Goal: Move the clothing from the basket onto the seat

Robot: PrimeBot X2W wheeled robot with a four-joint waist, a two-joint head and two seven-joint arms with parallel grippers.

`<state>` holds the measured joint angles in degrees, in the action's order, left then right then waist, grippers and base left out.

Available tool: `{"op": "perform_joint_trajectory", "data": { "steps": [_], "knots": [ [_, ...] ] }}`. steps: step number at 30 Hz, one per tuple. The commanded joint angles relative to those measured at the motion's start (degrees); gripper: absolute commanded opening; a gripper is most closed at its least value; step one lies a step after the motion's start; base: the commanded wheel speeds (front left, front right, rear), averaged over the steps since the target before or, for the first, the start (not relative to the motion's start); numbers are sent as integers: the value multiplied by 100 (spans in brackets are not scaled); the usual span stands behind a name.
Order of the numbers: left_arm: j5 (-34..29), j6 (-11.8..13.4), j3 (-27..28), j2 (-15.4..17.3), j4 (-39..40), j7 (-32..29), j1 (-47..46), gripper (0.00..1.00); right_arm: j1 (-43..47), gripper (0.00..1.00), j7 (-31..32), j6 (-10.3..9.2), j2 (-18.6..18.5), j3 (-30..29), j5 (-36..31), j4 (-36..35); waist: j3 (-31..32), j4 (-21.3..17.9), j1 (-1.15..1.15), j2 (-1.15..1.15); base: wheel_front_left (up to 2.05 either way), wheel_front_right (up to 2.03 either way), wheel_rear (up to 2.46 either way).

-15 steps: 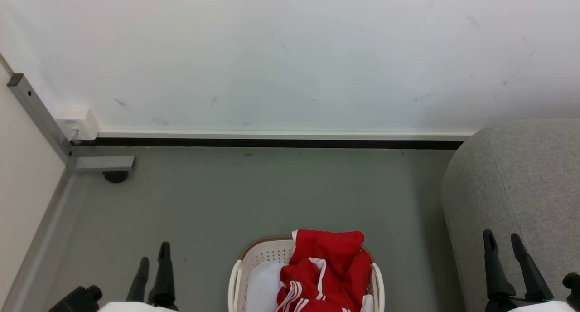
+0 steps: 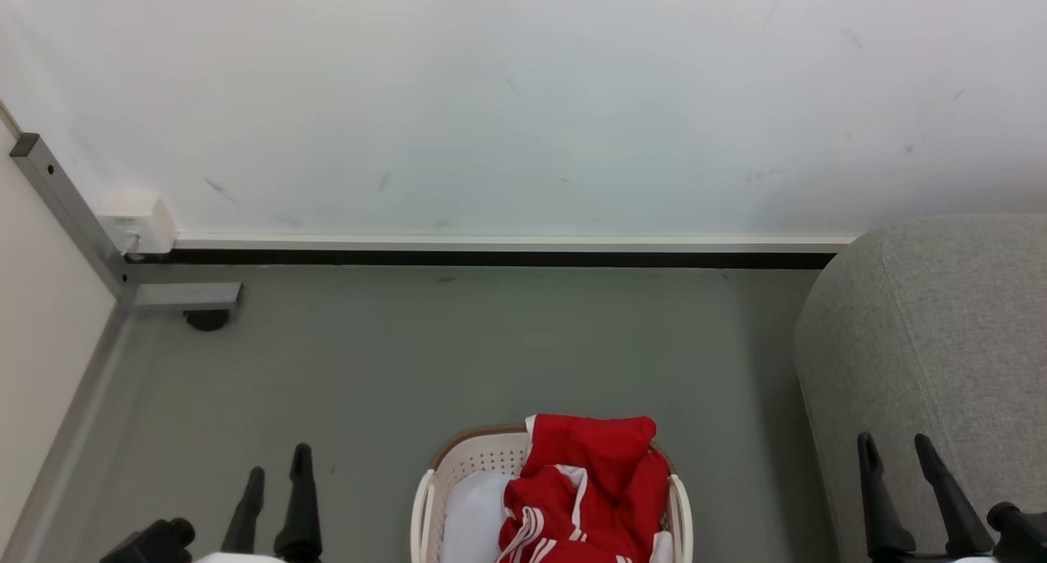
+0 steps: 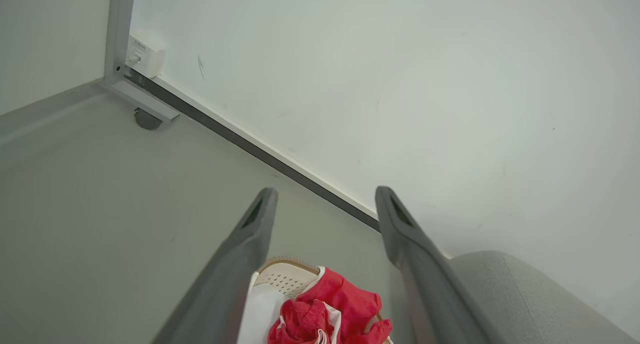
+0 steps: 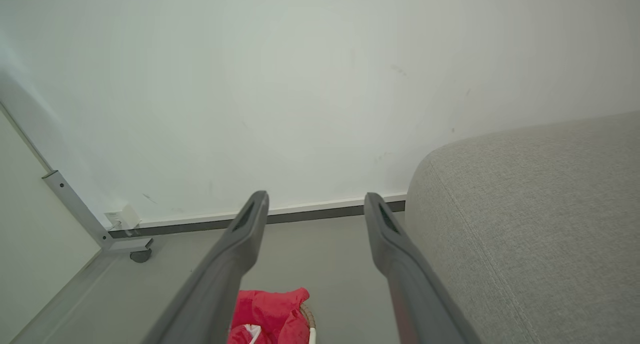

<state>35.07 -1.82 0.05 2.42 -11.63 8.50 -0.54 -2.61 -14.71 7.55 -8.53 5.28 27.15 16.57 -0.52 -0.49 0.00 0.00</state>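
Red clothing (image 2: 585, 485) with white stripes is heaped in the cream basket (image 2: 466, 463) at the bottom centre of the head view, over a white pad (image 2: 473, 518). The left wrist view shows the clothing (image 3: 330, 309) and basket (image 3: 285, 276) between its fingers; the right wrist view catches the clothing (image 4: 270, 309) low down. The grey seat (image 2: 941, 334) stands at the right, also seen as the seat (image 3: 525, 294) and the seat (image 4: 540, 219). My left gripper (image 2: 278, 458) is open, left of the basket. My right gripper (image 2: 894, 442) is open, in front of the seat. Both hold nothing.
A white wall with a dark baseboard (image 2: 491, 258) runs behind the grey floor. At the left a metal post and foot bracket (image 2: 180, 295) with a caster and a white box (image 2: 139, 223) stand in the corner.
Both grippers have sunk slightly toward the bottom edge of the head view. The basket and clothing have not moved.
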Motion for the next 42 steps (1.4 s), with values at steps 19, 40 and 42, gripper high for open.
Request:
{"op": "perform_joint_trajectory", "data": {
  "steps": [19, 40, 42],
  "knots": [
    [-1454, -64, -62, 58, -82, 291, 113, 100, 91, 100, -37, -8, 229, -321, -1456, 145, -13, -48, 0, 0, 0, 0, 0],
    [-2619, -149, -90, 65, -179, 556, 204, 100, 115, 100, -43, -11, 448, -679, -2388, 338, -41, -101, 0, 0, 0, 0, 0],
    [-2694, -161, -86, 65, -207, 564, 213, 100, 112, 100, -44, -11, 470, -703, -2428, 351, -40, -104, 0, 0, 0, 0, 0]
  ]
}}
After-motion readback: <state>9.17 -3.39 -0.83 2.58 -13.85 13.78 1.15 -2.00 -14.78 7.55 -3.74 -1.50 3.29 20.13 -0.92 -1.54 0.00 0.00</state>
